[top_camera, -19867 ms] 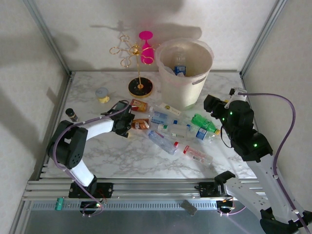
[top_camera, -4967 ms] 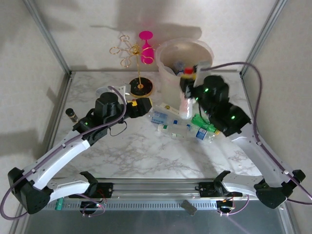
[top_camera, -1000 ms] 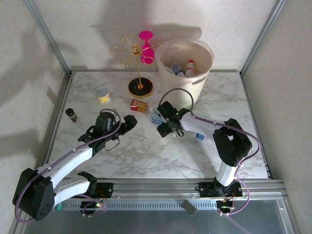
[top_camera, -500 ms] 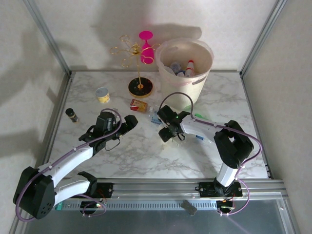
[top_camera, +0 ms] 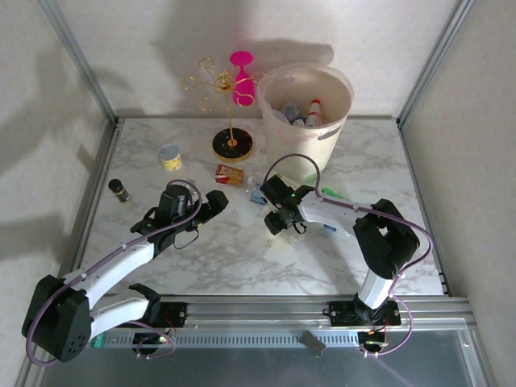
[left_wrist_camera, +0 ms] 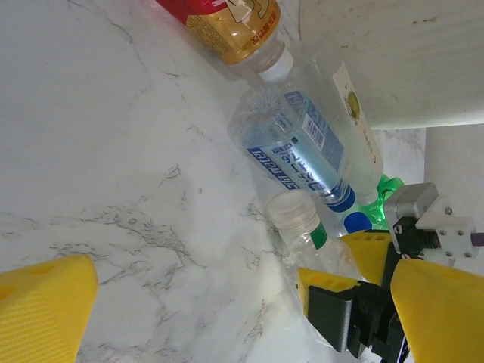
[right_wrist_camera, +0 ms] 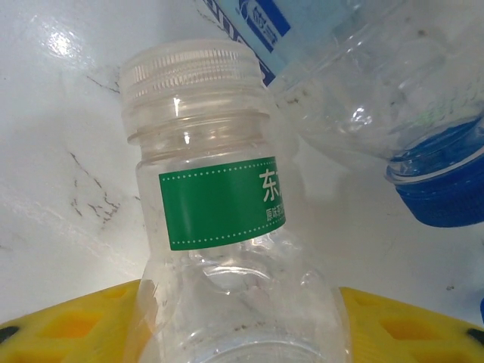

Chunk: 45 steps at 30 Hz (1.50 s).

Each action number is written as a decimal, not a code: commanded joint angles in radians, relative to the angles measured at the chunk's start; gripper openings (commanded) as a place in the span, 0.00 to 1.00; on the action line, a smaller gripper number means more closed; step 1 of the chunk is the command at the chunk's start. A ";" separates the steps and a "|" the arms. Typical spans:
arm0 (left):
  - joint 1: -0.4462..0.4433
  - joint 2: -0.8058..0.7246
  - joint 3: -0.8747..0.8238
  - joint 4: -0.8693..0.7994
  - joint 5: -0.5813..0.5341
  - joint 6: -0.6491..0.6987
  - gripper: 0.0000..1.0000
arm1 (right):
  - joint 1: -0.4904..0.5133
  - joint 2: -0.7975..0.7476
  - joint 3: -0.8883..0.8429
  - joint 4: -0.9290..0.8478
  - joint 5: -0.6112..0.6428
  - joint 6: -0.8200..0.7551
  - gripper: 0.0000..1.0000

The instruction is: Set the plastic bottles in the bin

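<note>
A clear bottle with a green label [right_wrist_camera: 219, 212] lies on the marble, its pale cap [left_wrist_camera: 293, 212] pointing away from my right gripper [right_wrist_camera: 242, 325]. That gripper's yellow fingers [left_wrist_camera: 329, 281] press both sides of the dented body. Beside it lie a blue-labelled bottle [left_wrist_camera: 302, 155], a green bottle [top_camera: 330, 193] and a red-and-brown-labelled bottle [top_camera: 229, 174]. The cream bin [top_camera: 278, 141] stands at the back with some bottles [top_camera: 314, 113] inside. My left gripper [top_camera: 211, 203] hovers open left of the pile, nothing between its fingers [left_wrist_camera: 38, 310].
A gold wire stand with a pink glass [top_camera: 230, 89] stands left of the bin. A short yellow cup [top_camera: 168, 156] and a tiny dark vial [top_camera: 118, 189] sit near the table's left edge. Metal frame posts rise at the back corners.
The right gripper's jaws have narrowed onto the green-labelled bottle and it has shifted slightly. The left arm has risen and its jaws have opened wider.
</note>
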 commanded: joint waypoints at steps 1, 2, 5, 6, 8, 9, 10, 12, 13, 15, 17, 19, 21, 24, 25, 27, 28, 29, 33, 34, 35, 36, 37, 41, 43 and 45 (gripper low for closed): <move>0.008 -0.010 0.023 0.000 0.013 0.002 0.99 | 0.011 0.009 -0.030 0.010 -0.035 0.023 0.49; 0.007 -0.013 0.025 -0.004 0.013 0.002 0.99 | 0.011 0.000 -0.031 0.011 -0.035 0.025 0.48; 0.009 -0.027 0.041 -0.021 0.011 0.009 0.99 | 0.017 -0.039 -0.030 0.011 -0.050 0.023 0.46; 0.008 -0.033 0.049 -0.031 0.006 0.014 0.99 | 0.019 -0.058 -0.029 0.013 -0.057 0.022 0.46; 0.007 -0.049 0.067 -0.053 -0.004 0.030 0.99 | 0.023 -0.097 -0.028 0.016 -0.065 0.022 0.46; 0.006 -0.061 0.079 -0.064 -0.009 0.040 0.99 | 0.025 -0.118 -0.028 0.019 -0.075 0.019 0.45; 0.004 -0.070 0.090 -0.071 -0.012 0.048 0.99 | 0.028 -0.141 -0.030 0.024 -0.082 0.017 0.45; -0.003 -0.095 0.117 -0.086 -0.016 0.070 0.99 | 0.027 -0.190 -0.027 0.030 -0.088 0.021 0.44; -0.009 -0.103 0.129 -0.092 -0.016 0.082 0.99 | 0.028 -0.214 -0.025 0.034 -0.095 0.020 0.43; -0.036 -0.117 0.170 -0.108 -0.019 0.123 0.99 | 0.028 -0.276 -0.019 0.049 -0.116 0.023 0.42; -0.078 -0.122 0.224 -0.141 -0.036 0.175 0.99 | 0.028 -0.337 -0.008 0.061 -0.125 0.028 0.42; -0.118 -0.110 0.301 -0.190 -0.058 0.224 0.99 | 0.023 -0.386 0.020 0.067 -0.133 0.036 0.42; -0.137 -0.086 0.380 -0.237 -0.051 0.257 0.98 | 0.002 -0.414 0.087 0.059 -0.163 0.039 0.42; -0.145 -0.065 0.473 -0.281 -0.063 0.288 0.98 | -0.053 -0.427 0.207 0.047 -0.189 0.040 0.42; -0.145 -0.064 0.492 -0.291 -0.078 0.299 0.98 | -0.075 -0.428 0.250 0.048 -0.204 0.044 0.42; -0.145 -0.058 0.528 -0.318 -0.138 0.328 0.98 | -0.146 -0.433 0.329 0.069 -0.246 0.061 0.42; -0.145 -0.056 0.540 -0.329 -0.167 0.341 0.98 | -0.179 -0.433 0.363 0.085 -0.269 0.075 0.42; -0.145 -0.055 0.546 -0.335 -0.195 0.355 0.98 | -0.221 -0.434 0.400 0.104 -0.293 0.097 0.41; -0.146 -0.053 0.535 -0.324 -0.247 0.383 0.98 | -0.373 -0.405 0.517 0.184 -0.338 0.179 0.40; -0.145 -0.054 0.519 -0.313 -0.255 0.385 0.98 | -0.406 -0.380 0.556 0.187 -0.327 0.190 0.40; -0.145 -0.054 0.502 -0.302 -0.269 0.384 0.97 | -0.436 -0.352 0.598 0.185 -0.318 0.201 0.41; -0.145 -0.054 0.487 -0.296 -0.280 0.380 0.97 | -0.462 -0.323 0.633 0.182 -0.318 0.214 0.41; -0.145 -0.054 0.468 -0.282 -0.285 0.376 0.97 | -0.488 -0.286 0.678 0.174 -0.324 0.227 0.41; -0.145 -0.049 0.410 -0.239 -0.285 0.367 0.97 | -0.553 -0.156 0.809 0.184 -0.331 0.268 0.41; -0.145 -0.039 0.396 -0.232 -0.295 0.369 0.97 | -0.569 -0.094 0.866 0.184 -0.340 0.285 0.41; -0.146 -0.031 0.386 -0.226 -0.296 0.372 0.97 | -0.576 -0.028 0.924 0.176 -0.342 0.287 0.40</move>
